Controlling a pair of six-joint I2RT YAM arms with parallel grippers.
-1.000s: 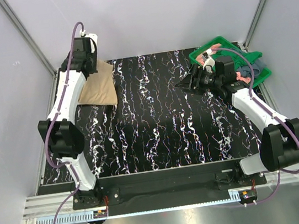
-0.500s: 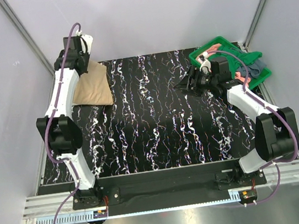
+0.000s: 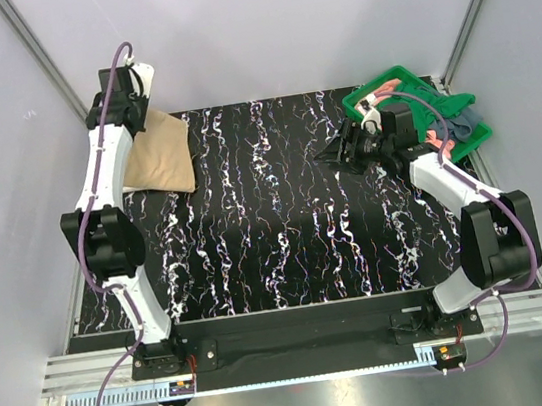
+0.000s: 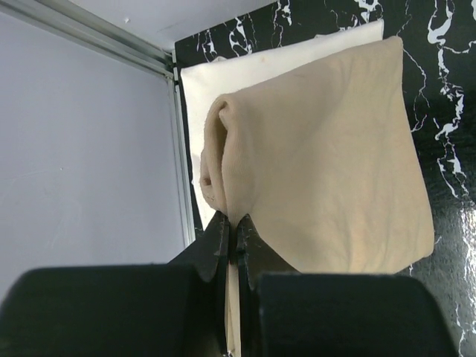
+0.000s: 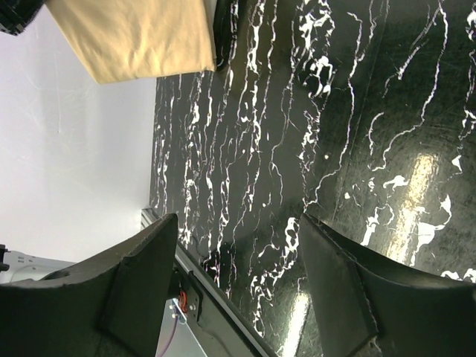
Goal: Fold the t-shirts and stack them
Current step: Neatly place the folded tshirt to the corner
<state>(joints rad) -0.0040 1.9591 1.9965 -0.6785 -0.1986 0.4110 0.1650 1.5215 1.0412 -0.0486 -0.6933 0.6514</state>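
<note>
Surface: a black table (image 3: 275,233) veined with white marbling, glossy enough to catch a bright glare in the right wrist view.
Room: plain pale grey walls (image 3: 256,23) close the table in on three sides, and slanted metal posts (image 3: 41,59) stand at the two far corners.
Near edge: a silver rail (image 3: 301,345) runs along the front, with both arm bases bolted just behind it.
Tan t-shirt: the tan t-shirt (image 3: 158,156) lies folded at the far left corner of the table, close to the left wall.
Cream-white t-shirt: the cream-white t-shirt (image 4: 260,63) lies flat under the tan one, showing along its far and left edges and at the left of its near edge.
Left gripper: the left gripper (image 4: 231,223) is pinched tight on the tan cloth, whose edge rises in a ridge to the fingertips.
Right gripper: the right gripper (image 3: 330,152) hangs over bare table with its fingers (image 5: 141,282) spread wide and nothing between them.
Green tray: the green tray (image 3: 396,72) sits at the far right corner, tilted against the table edge.
Tray contents: a salmon-pink t-shirt (image 3: 441,139) and a grey-blue t-shirt (image 3: 469,122) are bunched inside, spilling over the right rim.
Obstruction: the right arm's wrist and forearm cover much of the tray from above, and the left arm crosses the left edge of the tan cloth.
</note>
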